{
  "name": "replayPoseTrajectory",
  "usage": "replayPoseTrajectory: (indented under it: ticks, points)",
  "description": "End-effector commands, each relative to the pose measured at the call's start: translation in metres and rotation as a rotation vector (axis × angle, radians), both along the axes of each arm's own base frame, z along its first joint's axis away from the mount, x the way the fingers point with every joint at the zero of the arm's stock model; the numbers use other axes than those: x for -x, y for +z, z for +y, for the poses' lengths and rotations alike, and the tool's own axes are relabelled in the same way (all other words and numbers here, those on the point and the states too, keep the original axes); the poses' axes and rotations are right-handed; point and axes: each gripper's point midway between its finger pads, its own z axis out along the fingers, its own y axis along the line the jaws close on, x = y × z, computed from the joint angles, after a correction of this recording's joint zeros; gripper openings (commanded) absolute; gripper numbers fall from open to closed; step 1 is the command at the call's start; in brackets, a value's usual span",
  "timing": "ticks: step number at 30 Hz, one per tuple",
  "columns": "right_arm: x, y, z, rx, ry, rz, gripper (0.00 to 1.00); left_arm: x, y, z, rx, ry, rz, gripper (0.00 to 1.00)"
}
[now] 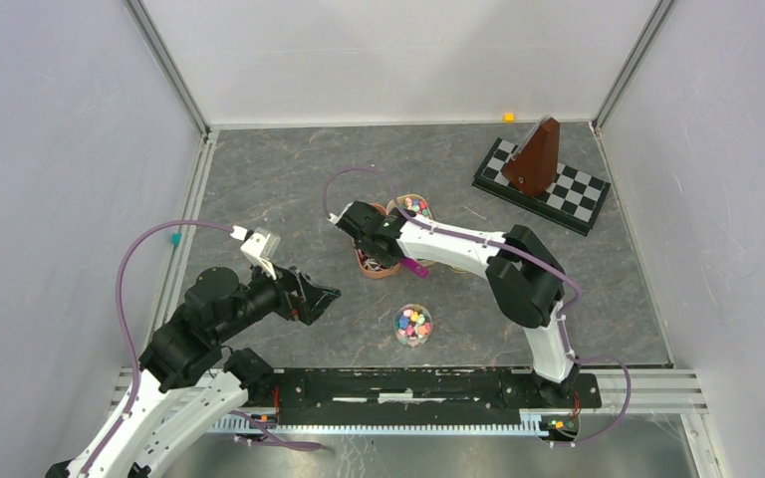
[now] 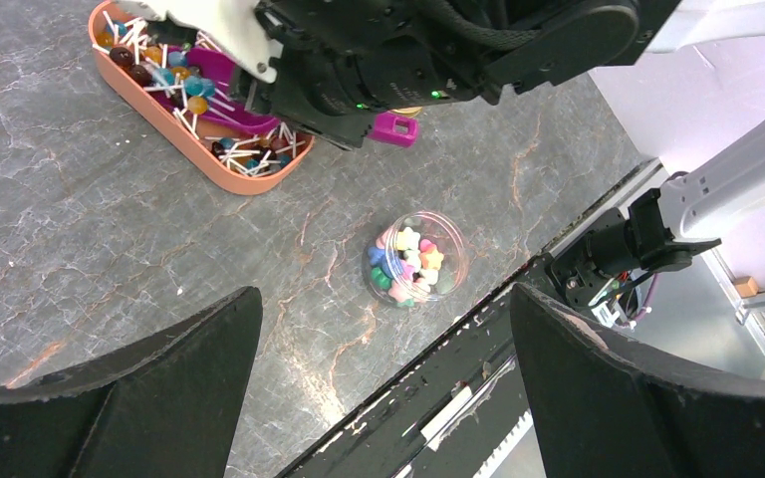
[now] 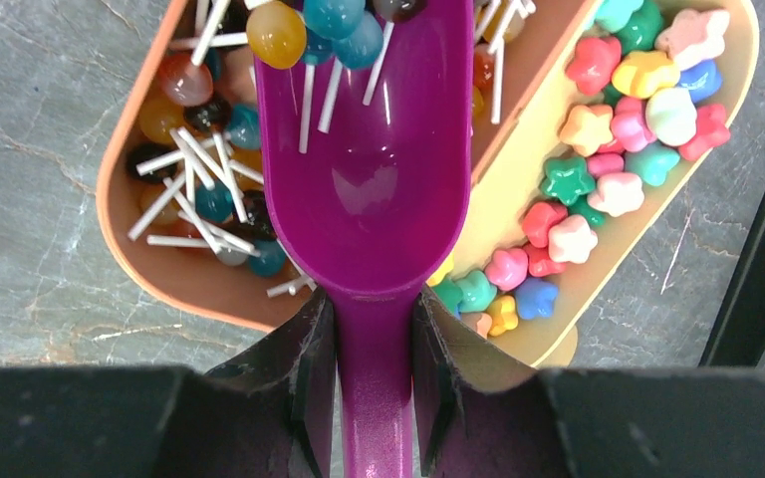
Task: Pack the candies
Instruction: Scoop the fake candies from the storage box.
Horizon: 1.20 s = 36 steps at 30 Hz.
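Over grey table (image 3: 40, 249), right fingers (image 3: 304, 373) clamp purple scoop (image 3: 374, 199).

Left arm (image 1: 204, 314) and right arm (image 1: 523, 279): black joints, white links (purple cables (image 1: 118, 299) alongside).

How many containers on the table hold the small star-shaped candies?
2. The clear round jar of star-shaped candies stands alone near the black base rail; the pale yellow oval tray lies beside the orange-brown oval tray of lollipops, under the right arm. More could be hidden there.

Bright even light, faint soft shadows, mild glare on scoop (image 3: 374, 194)
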Motion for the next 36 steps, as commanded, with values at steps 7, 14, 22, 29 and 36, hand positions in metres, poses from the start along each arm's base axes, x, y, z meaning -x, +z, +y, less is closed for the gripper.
replayPoseTrajectory:
  ticks: [7,14,22,29,36]
  points:
    - [-0.007,0.04,0.003,-0.22,-0.036,-0.108,0.0,-0.005,0.002,0.001,0.008,0.027,-0.001,1.0]
    - [-0.003,0.043,-0.005,-0.27,-0.031,-0.124,0.0,-0.007,0.0,0.0,0.003,0.03,0.006,1.0]
    - [0.015,0.059,-0.015,-0.353,0.015,-0.142,0.0,-0.011,-0.006,0.0,-0.018,0.039,0.026,1.0]
    - [0.039,0.069,-0.027,-0.413,0.131,-0.143,0.0,-0.014,-0.011,-0.003,-0.035,0.04,0.053,1.0]
    - [0.074,0.082,-0.031,-0.514,0.292,-0.118,0.0,-0.017,-0.015,-0.008,-0.047,0.026,0.073,1.0]
